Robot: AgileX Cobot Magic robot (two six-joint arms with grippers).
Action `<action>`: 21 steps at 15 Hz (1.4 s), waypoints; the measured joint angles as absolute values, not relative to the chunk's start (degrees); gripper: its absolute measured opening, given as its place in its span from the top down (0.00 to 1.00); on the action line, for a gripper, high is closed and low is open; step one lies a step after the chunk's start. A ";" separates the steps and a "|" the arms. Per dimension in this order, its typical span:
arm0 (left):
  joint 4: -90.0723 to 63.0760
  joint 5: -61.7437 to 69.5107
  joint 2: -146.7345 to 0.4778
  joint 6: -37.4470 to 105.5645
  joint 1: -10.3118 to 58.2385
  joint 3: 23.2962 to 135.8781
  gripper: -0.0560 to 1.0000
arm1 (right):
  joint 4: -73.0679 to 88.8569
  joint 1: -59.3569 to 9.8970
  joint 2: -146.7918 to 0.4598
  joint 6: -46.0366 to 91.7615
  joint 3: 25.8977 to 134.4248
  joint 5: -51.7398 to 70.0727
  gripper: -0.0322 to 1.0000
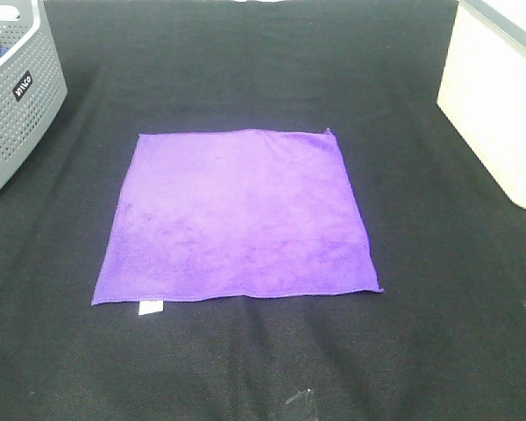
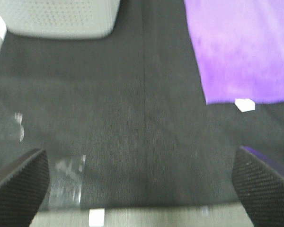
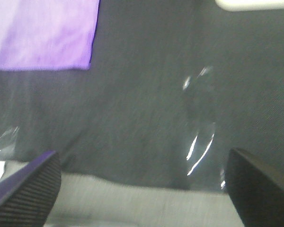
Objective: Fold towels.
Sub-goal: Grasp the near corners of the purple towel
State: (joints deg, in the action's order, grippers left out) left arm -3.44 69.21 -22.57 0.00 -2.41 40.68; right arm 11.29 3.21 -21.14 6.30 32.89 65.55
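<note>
One bright purple towel (image 1: 237, 215) lies spread flat and square in the middle of the black table cover, with a small white tag (image 1: 150, 307) at its near left corner. The left wrist view catches that corner of the towel (image 2: 241, 47) and the tag (image 2: 245, 105); my left gripper (image 2: 142, 189) is open over bare black cloth, short of the towel. The right wrist view shows the towel's near right corner (image 3: 42, 33); my right gripper (image 3: 142, 189) is open too, near the table's front edge. Neither gripper appears in the exterior high view.
A grey perforated basket (image 1: 16, 96) stands at the back left, seen also as basket (image 2: 57, 19). A cream-white bin (image 1: 500, 96) stands at the back right. Strips of clear tape (image 1: 300, 405) stick to the black cover near the front edge.
</note>
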 joint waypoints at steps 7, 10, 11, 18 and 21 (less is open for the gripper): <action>-9.57 64.23 -60.62 7.39 -2.41 49.33 0.01 | 25.95 3.21 -65.78 20.40 47.33 63.08 0.10; -16.73 60.56 -67.61 12.89 -2.41 49.68 0.01 | 32.66 3.21 -73.05 26.41 48.13 61.59 0.10; -19.54 59.30 -70.87 15.53 -2.41 49.96 0.01 | 35.58 3.21 -75.92 28.88 48.13 60.73 0.10; -27.44 53.69 -81.25 20.28 -2.46 50.94 0.01 | 41.14 3.21 -82.74 31.05 48.13 57.75 0.10; -27.44 51.80 -84.74 20.28 -2.46 51.51 0.01 | 42.00 3.21 -87.61 31.11 48.53 54.89 0.10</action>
State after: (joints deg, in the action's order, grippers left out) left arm -27.44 51.80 -84.74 20.28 -2.46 51.51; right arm 42.00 3.21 -87.61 31.11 48.53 54.89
